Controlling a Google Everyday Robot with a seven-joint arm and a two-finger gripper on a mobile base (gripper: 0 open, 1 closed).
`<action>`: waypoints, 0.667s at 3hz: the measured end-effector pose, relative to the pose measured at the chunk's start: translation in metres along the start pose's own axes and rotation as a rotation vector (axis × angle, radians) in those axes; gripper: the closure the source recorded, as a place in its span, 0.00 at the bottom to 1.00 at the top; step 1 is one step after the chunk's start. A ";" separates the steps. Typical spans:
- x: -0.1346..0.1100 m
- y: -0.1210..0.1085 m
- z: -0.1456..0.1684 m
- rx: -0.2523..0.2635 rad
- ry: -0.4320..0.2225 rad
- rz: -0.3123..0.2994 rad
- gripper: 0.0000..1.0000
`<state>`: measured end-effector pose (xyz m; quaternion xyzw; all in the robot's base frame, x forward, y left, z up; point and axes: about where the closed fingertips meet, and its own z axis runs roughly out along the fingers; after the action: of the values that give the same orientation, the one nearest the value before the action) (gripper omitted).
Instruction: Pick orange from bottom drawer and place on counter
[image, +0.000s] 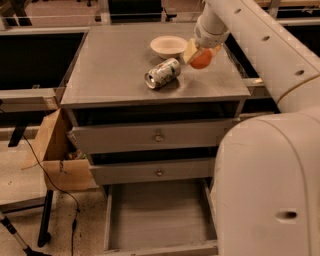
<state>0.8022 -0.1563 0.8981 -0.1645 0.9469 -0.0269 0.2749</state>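
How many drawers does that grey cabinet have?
3. Top drawer and middle drawer, each with a round knob; bottom drawer pulled open, its right side hidden by the robot's body. The pincer holds the orange over the counter's back right.

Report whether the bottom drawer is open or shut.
Open: the bottom drawer is pulled out, floor showing. The gripper holds the orange over the counter.

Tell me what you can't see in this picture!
All in the camera view:
1. Top of the orange: hidden by the gripper holding it over the counter's right rear.
2. Bottom drawer's right side: covered by the robot's body.
3. Bottom drawer's front: cut off by the lower edge.
4. Can's label: too blurred to read.
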 end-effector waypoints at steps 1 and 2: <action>0.008 -0.009 0.026 -0.008 0.059 0.096 0.97; 0.011 -0.008 0.040 -0.024 0.089 0.123 0.75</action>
<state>0.8172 -0.1662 0.8596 -0.1082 0.9667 -0.0059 0.2318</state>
